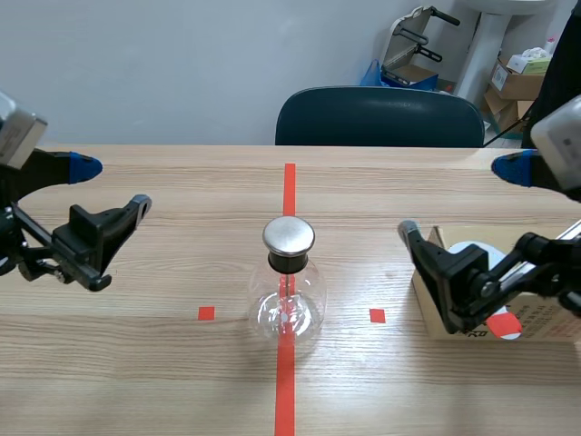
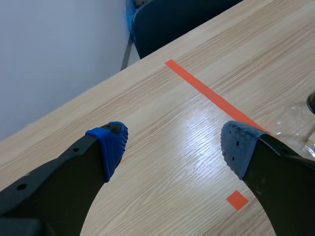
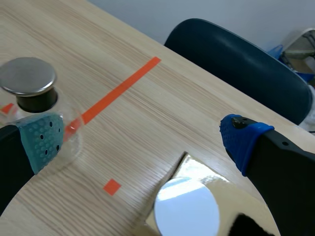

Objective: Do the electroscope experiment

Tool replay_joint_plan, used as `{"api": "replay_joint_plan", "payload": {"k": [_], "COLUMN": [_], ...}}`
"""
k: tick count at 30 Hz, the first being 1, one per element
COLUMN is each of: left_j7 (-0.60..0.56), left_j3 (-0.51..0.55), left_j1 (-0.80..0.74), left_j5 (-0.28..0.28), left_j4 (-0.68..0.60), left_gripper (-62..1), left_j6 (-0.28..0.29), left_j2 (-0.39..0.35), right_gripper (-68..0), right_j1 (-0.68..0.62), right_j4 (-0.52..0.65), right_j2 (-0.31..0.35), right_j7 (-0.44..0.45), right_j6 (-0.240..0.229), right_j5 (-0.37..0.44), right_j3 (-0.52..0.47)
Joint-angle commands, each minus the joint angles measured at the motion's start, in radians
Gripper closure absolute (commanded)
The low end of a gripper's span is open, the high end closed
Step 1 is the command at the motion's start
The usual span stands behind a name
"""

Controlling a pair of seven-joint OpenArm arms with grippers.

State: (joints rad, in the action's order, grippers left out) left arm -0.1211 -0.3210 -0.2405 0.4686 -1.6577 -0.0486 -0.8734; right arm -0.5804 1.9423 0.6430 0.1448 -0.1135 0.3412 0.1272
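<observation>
At the middle of the wooden tabletop (image 1: 182, 381), a clear glass electroscope flask (image 1: 288, 300) with a round steel cap (image 1: 289, 235) is stood untouched. To its right, a white round disc (image 3: 187, 209) is seen on a cardboard box (image 1: 545, 320), beneath the spread, empty right claw (image 3: 142, 140). The left claw (image 2: 172, 147) is spread too, well apart. No step is judged begun; next, the disc would have to be gripped.

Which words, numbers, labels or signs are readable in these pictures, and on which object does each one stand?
No text here can be read with certainty.
Cardboard box: red print on its front face, too small and blurred to read.
Glass electroscope flask: no label or marking visible.
Storage boxes in the background: too far away to show any text.
</observation>
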Motion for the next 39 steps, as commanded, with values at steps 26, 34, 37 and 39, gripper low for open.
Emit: {"api": "replay_joint_plan", "payload": {"k": [26, 34, 37, 39], "left_j7": [-0.167, -0.142, -0.117, -0.11], "left_j3": [0.08, 0.091, 0.112, 0.128], "left_j1": [-0.214, -0.213, -0.213, -0.214], "left_j5": [0.148, 0.085, 0.085, 0.085], "left_j4": [-0.047, -0.059, -0.06, -0.059], "left_gripper": [-42.2, -42.2, -42.2, -42.2], "left_j6": [-0.008, -0.01, -0.01, -0.01], "left_j2": [-0.158, -0.094, -0.063, -0.049], "right_gripper": [-67.9, -67.9, -67.9, -67.9], "right_j1": [0.018, 0.018, 0.018, 0.018], "right_j4": [0.012, 0.012, 0.012, 0.012], "right_j2": [0.01, 0.01, 0.01, 0.01], "right_j7": [0.038, 0.04, 0.042, 0.041], "right_j6": [0.0, 0.0, 0.0, 0.0], "right_j5": [0.004, 0.003, 0.004, 0.004], "right_j3": [-0.002, -0.002, -0.002, -0.002]}}
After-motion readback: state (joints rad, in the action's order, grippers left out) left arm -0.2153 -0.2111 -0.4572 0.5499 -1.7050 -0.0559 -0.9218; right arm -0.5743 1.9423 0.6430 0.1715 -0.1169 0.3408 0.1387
